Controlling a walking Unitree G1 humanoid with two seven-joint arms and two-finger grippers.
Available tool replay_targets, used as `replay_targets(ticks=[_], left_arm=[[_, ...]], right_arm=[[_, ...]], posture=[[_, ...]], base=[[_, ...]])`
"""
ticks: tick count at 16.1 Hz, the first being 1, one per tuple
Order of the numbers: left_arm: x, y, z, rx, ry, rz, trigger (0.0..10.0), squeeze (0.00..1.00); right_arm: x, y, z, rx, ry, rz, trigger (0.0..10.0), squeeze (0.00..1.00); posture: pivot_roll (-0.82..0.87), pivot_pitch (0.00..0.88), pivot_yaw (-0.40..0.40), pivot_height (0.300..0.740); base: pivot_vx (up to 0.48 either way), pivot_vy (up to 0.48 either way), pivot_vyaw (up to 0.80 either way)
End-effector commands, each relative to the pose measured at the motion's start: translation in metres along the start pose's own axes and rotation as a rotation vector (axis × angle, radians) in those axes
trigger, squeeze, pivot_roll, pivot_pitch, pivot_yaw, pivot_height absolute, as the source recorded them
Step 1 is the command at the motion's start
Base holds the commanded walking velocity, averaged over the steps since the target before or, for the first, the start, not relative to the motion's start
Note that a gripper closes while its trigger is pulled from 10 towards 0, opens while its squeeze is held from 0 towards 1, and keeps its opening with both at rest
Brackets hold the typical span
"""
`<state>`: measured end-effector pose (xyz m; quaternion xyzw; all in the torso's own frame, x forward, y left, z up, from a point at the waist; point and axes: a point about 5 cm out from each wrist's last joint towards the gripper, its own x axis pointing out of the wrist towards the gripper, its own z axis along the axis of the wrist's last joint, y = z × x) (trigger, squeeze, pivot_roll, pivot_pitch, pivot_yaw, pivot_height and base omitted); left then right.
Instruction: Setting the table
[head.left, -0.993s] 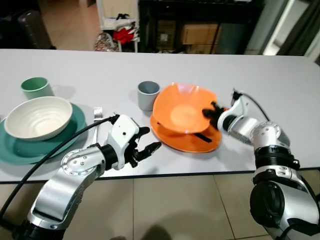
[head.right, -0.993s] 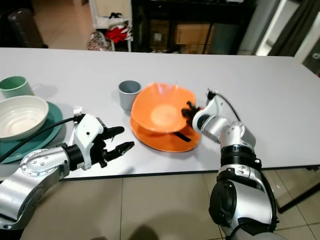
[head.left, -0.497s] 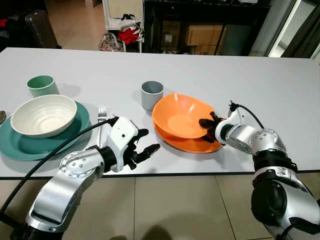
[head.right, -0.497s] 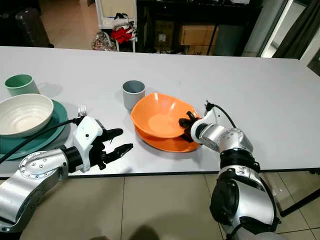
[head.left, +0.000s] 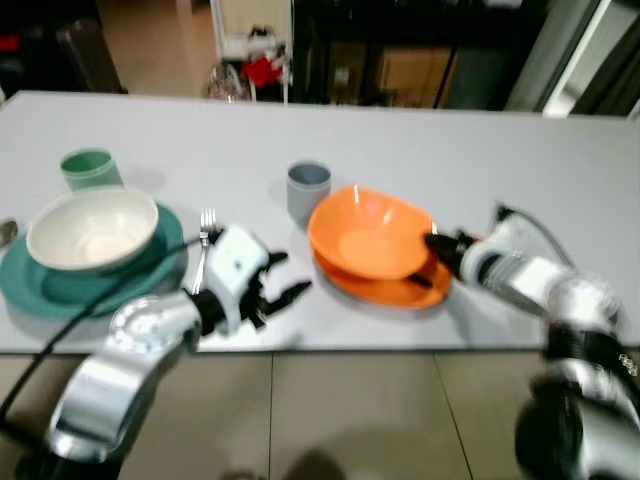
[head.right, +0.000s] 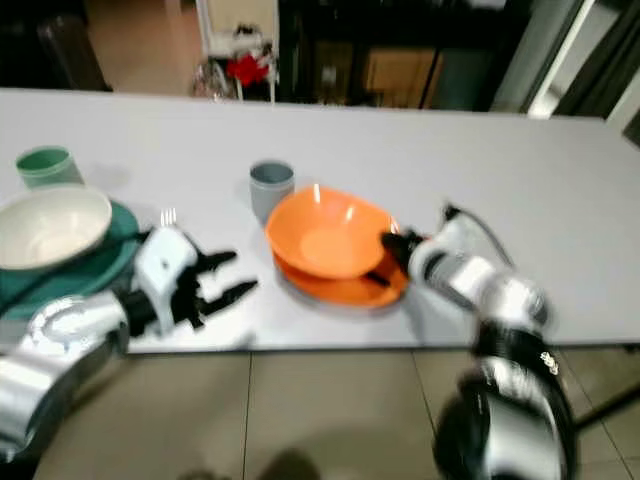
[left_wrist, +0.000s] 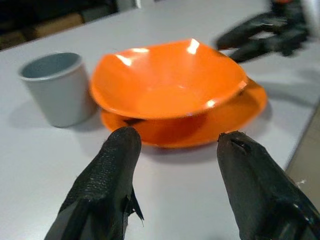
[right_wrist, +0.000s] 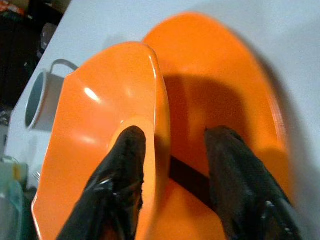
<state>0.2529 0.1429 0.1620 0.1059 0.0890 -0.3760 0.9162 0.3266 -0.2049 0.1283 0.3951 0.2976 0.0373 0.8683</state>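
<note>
An orange bowl (head.left: 365, 233) rests on an orange plate (head.left: 392, 288) at the middle of the white table (head.left: 480, 150). My right gripper (head.left: 437, 246) is at the bowl's right rim. In the right wrist view it is open (right_wrist: 175, 134), one finger inside the bowl (right_wrist: 125, 175) and the other over the plate (right_wrist: 235, 175). A dark strip (right_wrist: 189, 176) lies on the plate under the bowl. My left gripper (head.left: 287, 285) hovers open near the front edge, left of the plate, pointing at the bowl (left_wrist: 167, 80). A grey cup (head.left: 308, 187) stands just behind the bowl.
At the left, a white bowl (head.left: 92, 228) sits on a teal plate (head.left: 30, 290), with a green cup (head.left: 88, 165) behind and a fork (head.left: 207, 225) beside it. A spoon (head.left: 5, 232) lies at the far left. Shelves and boxes stand beyond the table.
The orange bowl, held tilted above the plate a second ago, has come down level onto it. My right gripper has drawn back a little to the rim. The camera has shifted and blurred.
</note>
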Motion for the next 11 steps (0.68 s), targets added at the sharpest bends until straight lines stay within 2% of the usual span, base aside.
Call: replay_targets(ticks=[1, 2, 4, 5, 6, 7, 9, 11], left_arm=[[-0.001, 0.001, 0.005, 0.002, -0.025, 0.017, 10.0, 0.00], [-0.005, 0.007, 0.008, -0.032, -0.074, 0.116, 10.0, 0.00], [-0.009, 0.010, 0.012, -0.053, -0.111, 0.189, 10.0, 0.00], [-0.010, 0.012, 0.014, -0.047, -0.127, 0.244, 10.0, 0.00], [-0.010, 0.012, 0.015, -0.041, -0.132, 0.262, 10.0, 0.00], [-0.010, 0.014, 0.015, -0.038, -0.126, 0.324, 10.0, 0.00], [-0.010, 0.015, 0.015, -0.011, -0.115, 0.420, 10.0, 0.00], [-0.010, 0.018, 0.013, 0.006, -0.101, 0.474, 10.0, 0.00]], right_arm=[[-0.009, 0.010, 0.006, -0.053, -0.022, 0.025, 10.0, 1.00], [-0.038, 0.017, -0.001, -0.263, -0.109, 0.042, 10.0, 1.00], [-0.058, 0.026, -0.007, -0.422, -0.213, 0.062, 10.0, 1.00], [-0.071, 0.031, -0.008, -0.527, -0.337, 0.069, 10.0, 1.00], [-0.076, 0.034, -0.011, -0.585, -0.383, 0.083, 10.0, 1.00], [-0.083, 0.040, -0.017, -0.646, -0.420, 0.088, 10.0, 1.00], [-0.086, 0.052, -0.033, -0.778, -0.491, 0.104, 10.0, 1.00], [-0.084, 0.051, -0.043, -0.832, -0.532, 0.087, 10.0, 1.00]], posture=[[0.06, 0.000, -0.044, 0.740], [0.06, 0.000, -0.035, 0.740], [0.05, 0.000, -0.027, 0.740], [0.04, 0.000, -0.023, 0.740], [0.04, 0.000, -0.020, 0.740], [0.04, 0.000, -0.018, 0.740], [0.04, 0.000, -0.021, 0.740], [0.05, 0.000, -0.025, 0.740]], base=[[0.000, 0.000, 0.00], [0.000, 0.000, 0.00], [0.000, 0.000, 0.00], [0.000, 0.000, 0.00], [0.000, 0.000, 0.00], [0.000, 0.000, 0.00], [0.000, 0.000, 0.80], [0.000, 0.000, 0.80]])
